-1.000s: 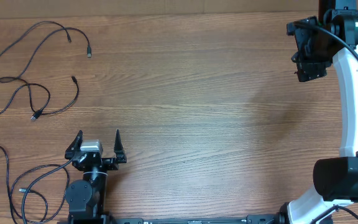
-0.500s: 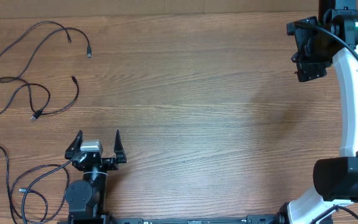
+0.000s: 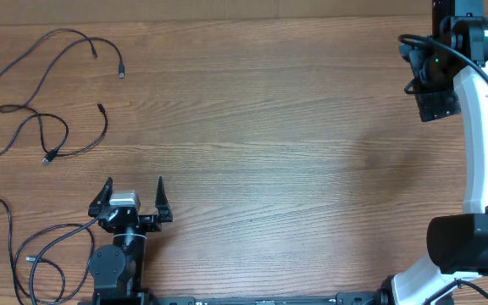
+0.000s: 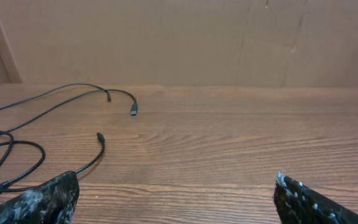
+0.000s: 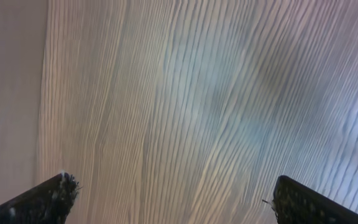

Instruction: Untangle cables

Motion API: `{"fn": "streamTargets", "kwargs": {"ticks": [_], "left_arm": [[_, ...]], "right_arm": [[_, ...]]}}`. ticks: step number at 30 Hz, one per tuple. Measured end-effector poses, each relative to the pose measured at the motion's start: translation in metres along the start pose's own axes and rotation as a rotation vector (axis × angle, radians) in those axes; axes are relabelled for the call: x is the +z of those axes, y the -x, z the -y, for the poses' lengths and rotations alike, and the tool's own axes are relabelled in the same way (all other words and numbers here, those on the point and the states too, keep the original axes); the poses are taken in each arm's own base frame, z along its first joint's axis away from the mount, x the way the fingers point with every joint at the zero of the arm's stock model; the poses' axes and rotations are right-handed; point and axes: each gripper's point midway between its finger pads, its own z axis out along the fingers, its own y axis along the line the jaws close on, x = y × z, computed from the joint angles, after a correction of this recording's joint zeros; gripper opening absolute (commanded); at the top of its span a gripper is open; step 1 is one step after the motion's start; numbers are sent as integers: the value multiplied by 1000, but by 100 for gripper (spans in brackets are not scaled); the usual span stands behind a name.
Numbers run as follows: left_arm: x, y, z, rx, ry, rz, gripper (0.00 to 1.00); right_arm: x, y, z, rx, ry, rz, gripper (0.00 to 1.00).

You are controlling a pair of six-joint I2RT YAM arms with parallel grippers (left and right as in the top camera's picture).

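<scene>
The cables lie as loose black strands at the table's far left. One cable (image 3: 58,32) arcs along the back and ends in small plugs. A second cable (image 3: 104,127) loops below it and crosses it near the left edge. Their plug ends show in the left wrist view (image 4: 133,110), ahead and to the left of the fingers. My left gripper (image 3: 134,181) is open and empty near the front edge, below the cables; its fingers (image 4: 174,186) frame bare wood. My right gripper (image 3: 436,100) is raised at the far right back, open and empty (image 5: 173,183).
More black cords (image 3: 11,246) curl at the front left corner beside the left arm's base (image 3: 113,267). The white right arm (image 3: 481,127) runs along the right edge. A brown wall (image 4: 179,37) stands behind the table.
The right gripper has shifted a little to the right and turned; its wrist view is blurred. The left arm and the cables have not moved.
</scene>
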Motion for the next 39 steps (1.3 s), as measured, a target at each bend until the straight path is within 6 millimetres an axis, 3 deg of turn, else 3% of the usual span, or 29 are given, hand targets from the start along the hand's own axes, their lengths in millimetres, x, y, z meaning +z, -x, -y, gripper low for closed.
{"fn": "streamTargets", "kwargs": {"ticks": [5,9,14,19,26,33,36,39], "left_arm": [[0,0,0,0,0,0,100],[0,0,0,0,0,0,100],[0,0,0,0,0,0,100],[0,0,0,0,0,0,100],[0,0,0,0,0,0,100],[0,0,0,0,0,0,100],[0,0,0,0,0,0,99],[0,0,0,0,0,0,100]], "right_arm": [[-2,10,2,-15,-22,89,100],[-16,4,-4,-84,-10,190,100],[-63,-4,-31,-221,151,318,100],[-121,12,-38,-281,313,424,100],[-186,37,-18,-302,439,535,100],[-236,62,12,-272,559,644,100],[-243,63,21,-264,641,678,100],[-234,59,26,-267,727,706,100]]}}
